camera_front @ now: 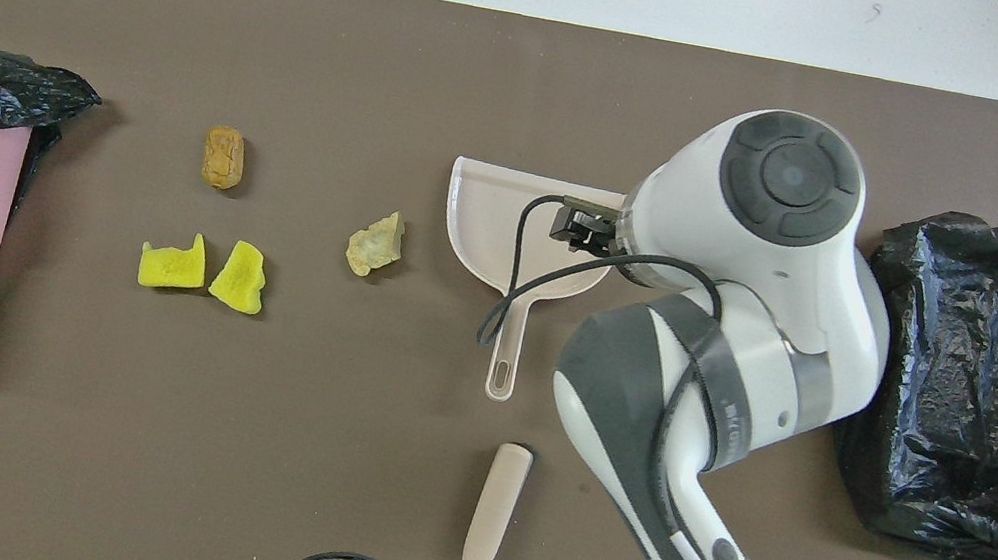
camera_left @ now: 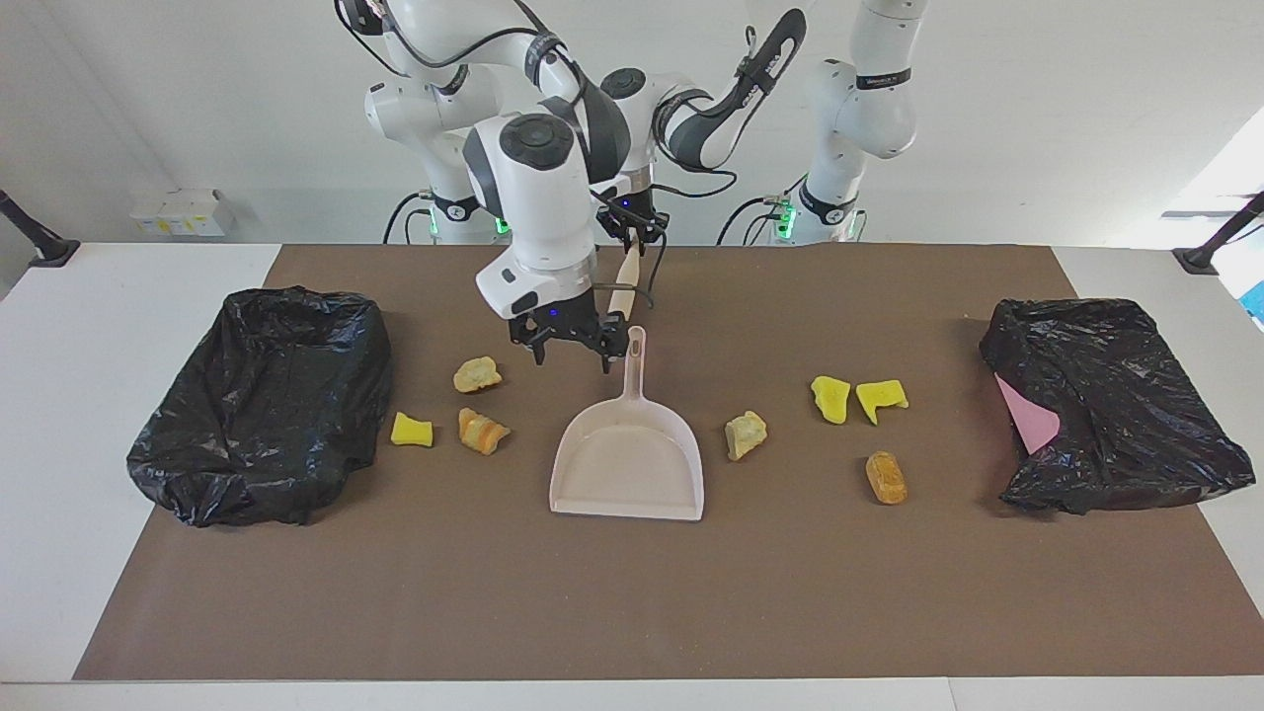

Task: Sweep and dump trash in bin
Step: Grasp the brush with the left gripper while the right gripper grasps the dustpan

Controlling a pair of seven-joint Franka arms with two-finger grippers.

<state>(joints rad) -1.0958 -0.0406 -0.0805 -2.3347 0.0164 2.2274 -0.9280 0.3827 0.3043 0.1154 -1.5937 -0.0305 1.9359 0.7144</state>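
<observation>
right gripper (camera_left: 571,346), fingers spread wide, empty, high over surface (camera_left: 632,592) | dustpan (camera_left: 629,459) handle at 3 o'clock just beside the fingers, long axis toward robots | left gripper (camera_left: 629,229) holds brush handle (camera_left: 624,278) | trash (camera_left: 746,434) scattered both sides of pan
</observation>
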